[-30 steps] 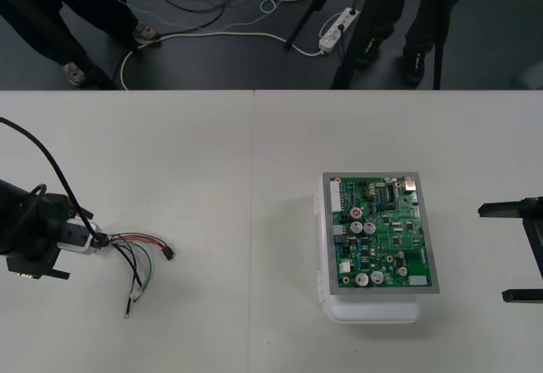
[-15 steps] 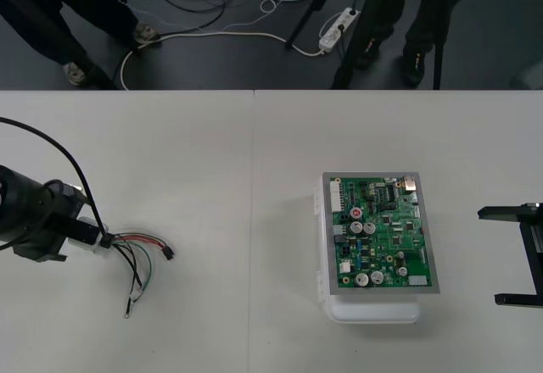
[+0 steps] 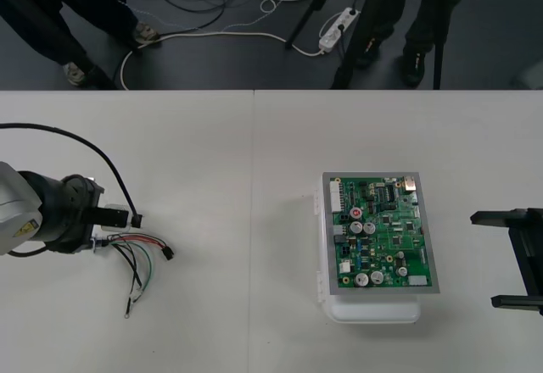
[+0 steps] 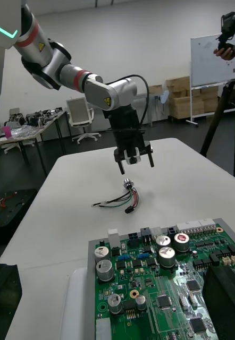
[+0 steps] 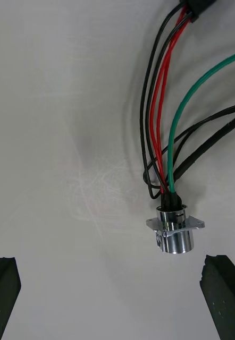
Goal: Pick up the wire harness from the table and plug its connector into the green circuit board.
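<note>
front view first: we see our left tool [image 3: 114, 231] low over the left part of the counter [image 3: 237, 161], spread open and holding nothing. the wire harness [image 3: 136, 258] lies flat on the counter right beside it. one end of it is tucked at the tool, and its red, black and green wires fan out toward the middle. the small black plug [image 3: 170, 253] lies on the counter at the tip of the red wires. the green circuit board [image 3: 382, 233] sits on its white base [image 3: 373, 309] right of centre, well apart from the harness. our right tool [image 3: 484, 259] waits at the right edge, wide open and empty, near the board but not touching it.

right wrist view: beyond the board the harness lies on the counter. its round metal socket [image 4: 127, 184] is just below the left tool, which points down at it with its jaws apart. the right tool's own fingers [image 4: 224, 303] stand far apart on either side of the board's near end.

left wrist view: the left tool's two fingers [image 5: 3, 292] stand wide apart. the socket rests on the counter between and just ahead of them, flange showing, and neither finger touches it. the wires run away from it.
</note>
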Robot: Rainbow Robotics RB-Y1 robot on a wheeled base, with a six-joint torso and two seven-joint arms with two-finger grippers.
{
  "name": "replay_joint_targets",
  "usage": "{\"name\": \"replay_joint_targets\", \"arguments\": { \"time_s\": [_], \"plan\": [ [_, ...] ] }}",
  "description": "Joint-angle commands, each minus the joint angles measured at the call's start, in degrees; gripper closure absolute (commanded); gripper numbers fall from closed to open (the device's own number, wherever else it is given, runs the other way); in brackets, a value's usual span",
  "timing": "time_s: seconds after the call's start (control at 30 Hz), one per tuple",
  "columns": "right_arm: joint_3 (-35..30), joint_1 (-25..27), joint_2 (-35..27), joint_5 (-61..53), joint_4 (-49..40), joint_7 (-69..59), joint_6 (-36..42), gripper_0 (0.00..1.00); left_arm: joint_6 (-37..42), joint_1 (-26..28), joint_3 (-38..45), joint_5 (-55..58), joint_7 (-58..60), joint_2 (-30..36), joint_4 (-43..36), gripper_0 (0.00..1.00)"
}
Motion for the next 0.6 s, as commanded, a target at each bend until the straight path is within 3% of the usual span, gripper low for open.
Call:
{"name": "replay_joint_targets", "arguments": {
  "time_s": [0.03,0.6],
  "plan": [
    [2.97,-3.48,-0.31,-1.19,1.99,3.01,-2.53,0.00,-2.73,2.79,-0.42,-4.70,1.04,-2.46,-2.25,0.00],
    [2.26,-3.74,-0.39,-2.60,1.46,6.26,-4.03,0.00,-14.68,4.90,-0.42,-15.68,15.46,-10.46,-2.34,0.00]
  ]
}}
